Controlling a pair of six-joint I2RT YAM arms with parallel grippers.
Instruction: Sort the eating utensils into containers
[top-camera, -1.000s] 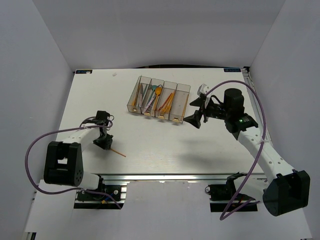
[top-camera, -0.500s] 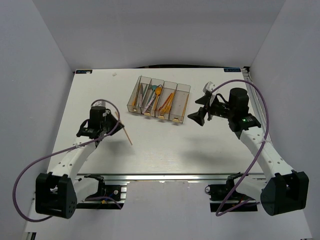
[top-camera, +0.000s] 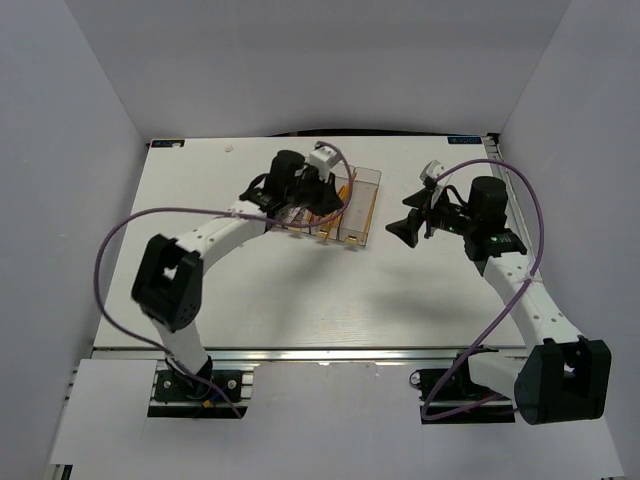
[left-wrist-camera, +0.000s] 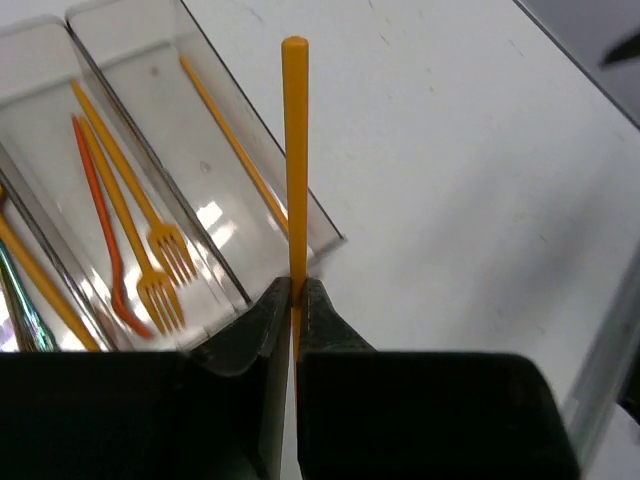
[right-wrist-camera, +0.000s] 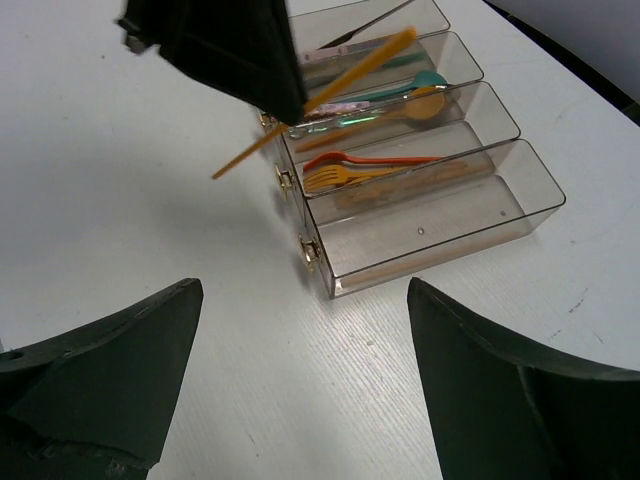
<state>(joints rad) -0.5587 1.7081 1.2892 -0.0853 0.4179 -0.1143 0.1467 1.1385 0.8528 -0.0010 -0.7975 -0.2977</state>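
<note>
**Top external view: orange utensil (left-wrist-camera: 294, 150) pinched above containers (top-camera: 362, 205)**

On the tabletop (top-camera: 200, 290), the containers are set near the far edge. The right gripper (right-wrist-camera: 303, 285) is spread wide just beside them. The left gripper (left-wrist-camera: 298, 290) is clamped on the orange utensil.

Robotics lab, white-walled test booth (top-camera: 90, 100), white table (top-camera: 300, 290), aluminium rail (top-camera: 330, 353)

A matte white table (top-camera: 200, 300) sits inside a plain enclosure, boxed in by a pale grey back wall (top-camera: 320, 60), left wall (top-camera: 60, 200) and right wall (top-camera: 590, 150), with an aluminium rail (top-camera: 330, 353) along its near edge and soft, even light casting only faint shadows on its top.
</note>
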